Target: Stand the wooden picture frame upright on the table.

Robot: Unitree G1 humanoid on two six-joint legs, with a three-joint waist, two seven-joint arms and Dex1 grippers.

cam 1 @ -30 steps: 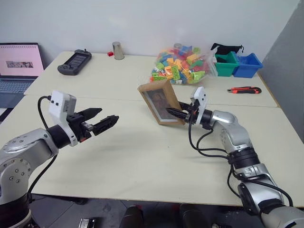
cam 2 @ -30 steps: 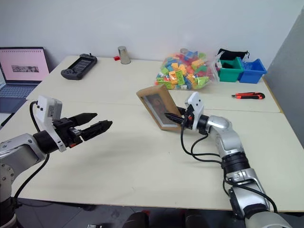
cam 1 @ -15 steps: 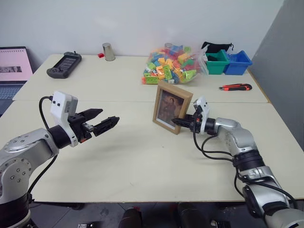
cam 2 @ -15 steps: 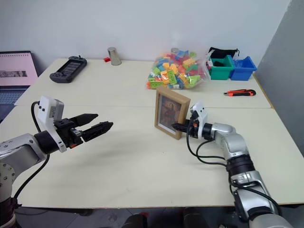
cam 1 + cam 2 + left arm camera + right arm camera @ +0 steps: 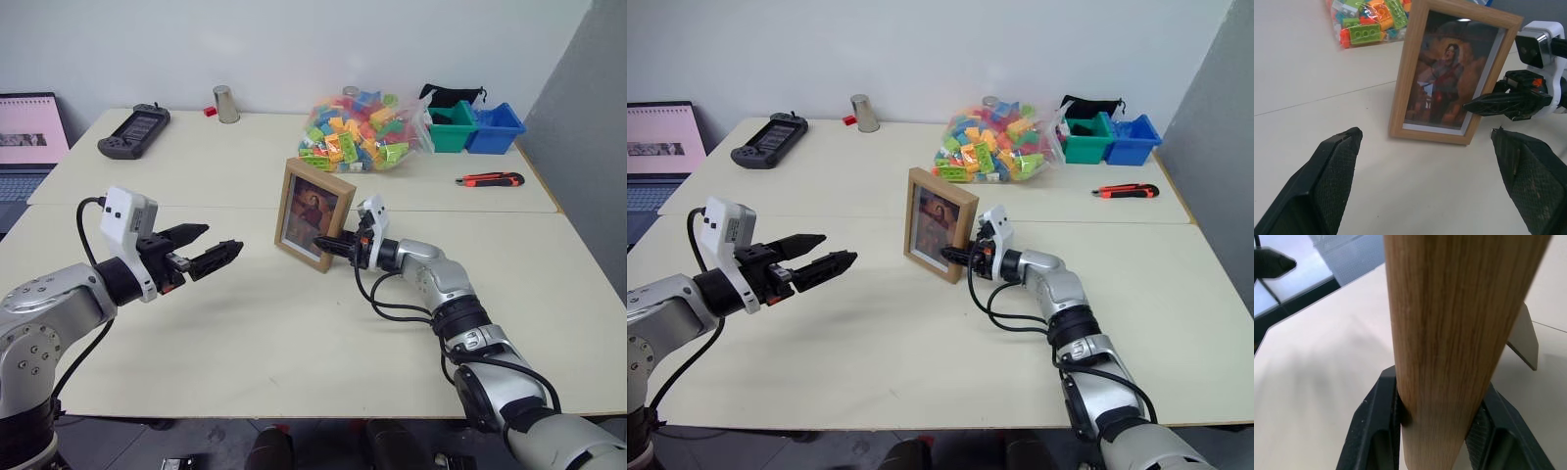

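The wooden picture frame (image 5: pixel 312 211) stands upright near the middle of the table (image 5: pixel 294 343), its portrait facing me and its lower edge down at the tabletop. My right gripper (image 5: pixel 331 244) is shut on the frame's right side rail, low down. In the right wrist view both fingers (image 5: pixel 1376 426) squeeze the light-wood edge (image 5: pixel 1449 323), and the back stand (image 5: pixel 1523 338) sticks out behind. My left gripper (image 5: pixel 223 237) hovers open above the table, well to the left of the frame, pointing at it. The left wrist view shows the frame (image 5: pixel 1449 73) between its spread fingers (image 5: pixel 1337 161).
A bag of coloured bricks (image 5: pixel 358 132) lies behind the frame. Green (image 5: pixel 451 127) and blue (image 5: pixel 495 127) bins and a utility knife (image 5: pixel 490 179) are at the far right. A game console (image 5: pixel 132 129), a metal cup (image 5: pixel 225 103) and a laptop (image 5: pixel 24 137) are at the far left.
The right gripper has carried the frame to the left and brought it from a leftward lean to upright. The left arm has kept still. The camera has shifted.
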